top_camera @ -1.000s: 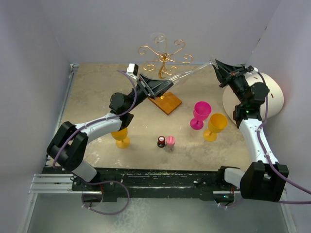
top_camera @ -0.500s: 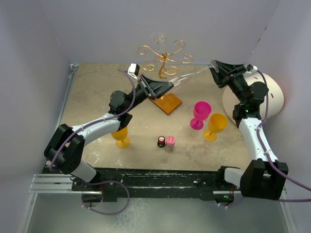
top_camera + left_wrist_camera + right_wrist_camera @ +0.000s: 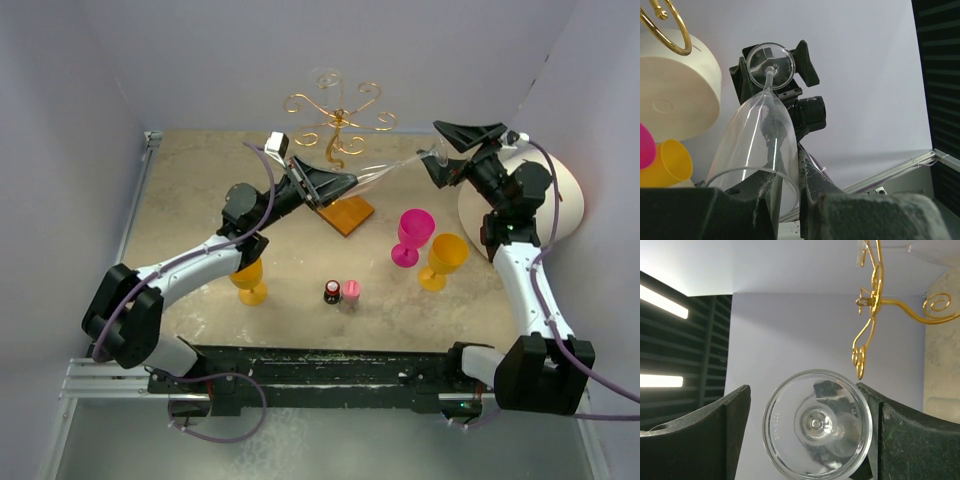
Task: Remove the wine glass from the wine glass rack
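Top view: I am reading the wine glass (image 3: 390, 168) as off the wine glass rack (image 3: 335, 110), lying level in mid-air near it; left wrist: the left tool (image 3: 787, 192) is pinching its bowl; right wrist: the right tool (image 3: 810, 435) is standing spread around the foot, so I am judging removal essentially done.

Left arm (image 3: 190, 266) jaws pinched narrow; right arm (image 3: 527, 288) jaws spread wide.

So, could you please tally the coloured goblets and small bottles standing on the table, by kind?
Pink goblet: 1
Yellow goblets: 2
Small bottles: 2
Total: 5
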You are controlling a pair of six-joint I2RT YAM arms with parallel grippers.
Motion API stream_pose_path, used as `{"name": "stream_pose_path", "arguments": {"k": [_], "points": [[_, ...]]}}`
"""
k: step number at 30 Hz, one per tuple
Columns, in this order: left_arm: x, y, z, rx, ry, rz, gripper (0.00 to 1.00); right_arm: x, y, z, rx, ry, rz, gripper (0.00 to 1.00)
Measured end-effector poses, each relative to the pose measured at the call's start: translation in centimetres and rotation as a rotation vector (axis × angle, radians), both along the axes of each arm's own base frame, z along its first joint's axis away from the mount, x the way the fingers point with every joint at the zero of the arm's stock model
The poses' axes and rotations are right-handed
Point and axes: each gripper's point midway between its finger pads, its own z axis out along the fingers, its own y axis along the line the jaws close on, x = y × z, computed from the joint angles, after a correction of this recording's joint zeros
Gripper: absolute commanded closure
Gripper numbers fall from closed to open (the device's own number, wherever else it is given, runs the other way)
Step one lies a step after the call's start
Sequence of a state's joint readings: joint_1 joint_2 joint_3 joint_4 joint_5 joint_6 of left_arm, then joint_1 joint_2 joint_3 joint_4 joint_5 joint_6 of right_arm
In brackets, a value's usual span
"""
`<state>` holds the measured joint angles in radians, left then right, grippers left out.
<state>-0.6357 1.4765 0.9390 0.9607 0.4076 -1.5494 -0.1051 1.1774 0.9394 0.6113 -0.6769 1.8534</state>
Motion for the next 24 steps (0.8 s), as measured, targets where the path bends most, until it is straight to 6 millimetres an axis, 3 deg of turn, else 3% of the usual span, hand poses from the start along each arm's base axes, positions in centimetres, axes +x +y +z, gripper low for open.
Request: {"name": "stream_pose_path", "arguments": {"k": [7, 14, 24], "points": [[-0.2, 0.0, -0.5, 0.040, 0.018, -0.003, 1.00, -0.3, 0.2, -1.0, -0.089, 0.015, -0.012, 0.00], [-0.6, 1.1, 0.2, 0.060, 0.019, 0.009, 0.99, -0.7, 0.2, -1.0, -0.229, 0.003, -0.036, 0.00], [0.1, 3.6, -0.2, 0.147, 0.036, 0.084, 1.00, -2.4, -0.6, -2.8, -0.457, -0.006, -0.107, 0.00]]}}
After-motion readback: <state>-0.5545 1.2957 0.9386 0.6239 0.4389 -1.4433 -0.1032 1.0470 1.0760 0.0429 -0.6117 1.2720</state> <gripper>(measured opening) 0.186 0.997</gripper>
